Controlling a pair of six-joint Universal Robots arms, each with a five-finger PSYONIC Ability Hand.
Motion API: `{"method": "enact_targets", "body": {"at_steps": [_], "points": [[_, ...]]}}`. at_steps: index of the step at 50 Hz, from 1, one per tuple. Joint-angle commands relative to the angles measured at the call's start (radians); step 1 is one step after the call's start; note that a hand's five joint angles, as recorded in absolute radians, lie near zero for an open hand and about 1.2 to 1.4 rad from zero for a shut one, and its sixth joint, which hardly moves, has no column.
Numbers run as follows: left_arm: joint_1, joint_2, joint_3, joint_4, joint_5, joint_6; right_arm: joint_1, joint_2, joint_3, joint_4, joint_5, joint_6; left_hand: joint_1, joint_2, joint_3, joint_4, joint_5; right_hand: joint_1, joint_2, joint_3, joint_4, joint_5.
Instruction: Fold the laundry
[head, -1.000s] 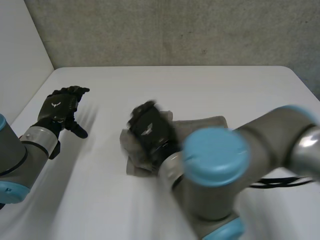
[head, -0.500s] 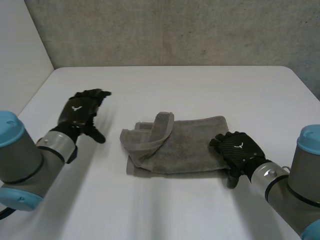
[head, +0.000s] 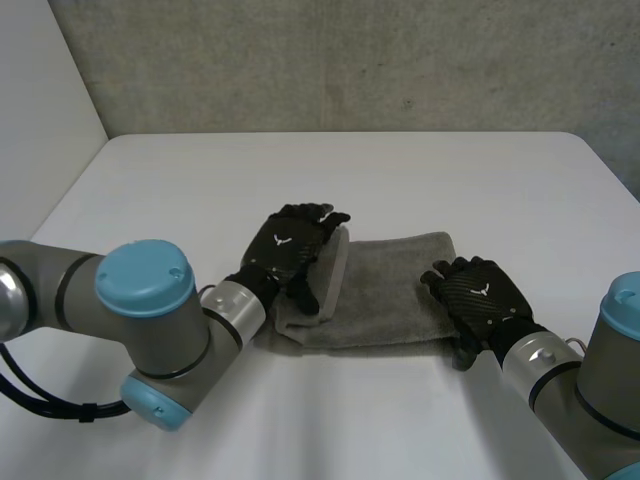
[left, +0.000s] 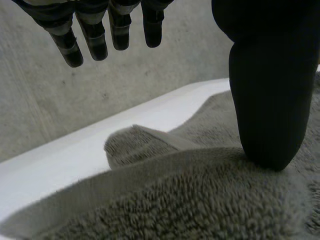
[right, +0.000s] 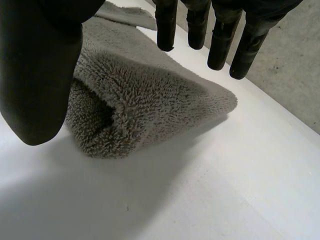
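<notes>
Overlapping towel (head: 390, 285) ends, left robot hand (head: 288, 245), right robot hand (head: 480, 295)

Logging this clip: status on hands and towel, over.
Left hand open, over towel left end. Right hand open at right end. Towel folded on table. Nothing blocking.

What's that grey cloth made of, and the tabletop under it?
The grey cloth looks like terry towelling, likely cotton: dense fuzzy loops, matte, with a flat woven band along one edge. The tabletop looks smooth, white and hard, perhaps laminate or painted board.
</notes>
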Motion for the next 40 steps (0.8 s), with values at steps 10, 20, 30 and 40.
{"method": "enact_targets", "body": {"at_steps": [10,20,30,40], "points": [[-0.026,0.044,-0.021,-0.02,-0.033,-0.011,0.001,0.02,-0.003,-0.012,0.001,-0.007,0.023,0.029,0.029,0.029,-0.009,0.043,0.043,0.049,0.033,0.058],[-0.057,0.008,-0.018,-0.008,-0.036,0.001,0.001,0.021,-0.001,-0.012,0.001,-0.008,0.023,0.029,0.029,0.029,-0.009,0.043,0.043,0.049,0.033,0.058],[-0.041,-0.069,0.053,-0.008,-0.103,0.003,0.001,0.027,-0.003,-0.013,0.003,-0.008,0.026,0.032,0.032,0.032,-0.006,0.154,0.155,0.161,0.144,0.17],[0.046,-0.06,0.059,-0.009,-0.37,0.006,0.001,0.038,-0.001,-0.032,0.003,-0.008,0.026,0.032,0.032,0.032,-0.006,0.292,0.293,0.299,0.282,0.308]]}}
